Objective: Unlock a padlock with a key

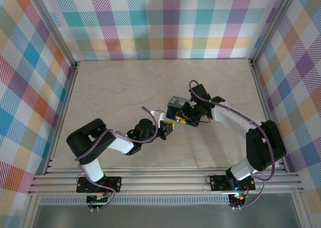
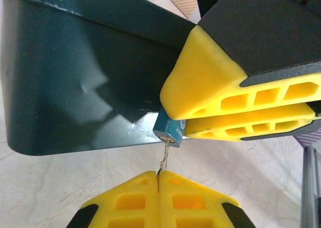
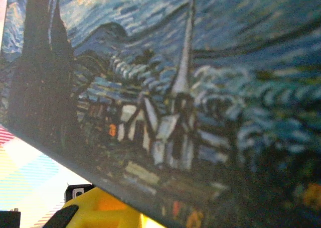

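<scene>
The tiny blue padlock (image 2: 168, 128) is pinched between the yellow fingers of my right gripper (image 2: 178, 115), keyhole end facing my left gripper. My left gripper (image 2: 158, 174) is shut on the thin silvery key (image 2: 163, 157), whose tip sits in the padlock's keyhole. From above, the left gripper (image 1: 165, 126) and the right gripper (image 1: 183, 118) meet nose to nose at mid-table. The shackle is hidden by the right fingers.
A dark-blue tin (image 2: 75, 77) with a starry-night lid (image 3: 200, 87) (image 1: 176, 102) is held up off the table with the padlock, right at my right gripper. A yellow finger (image 3: 100, 210) shows under its edge. Pale tabletop (image 1: 125, 87) lies inside plaid walls with metal rails.
</scene>
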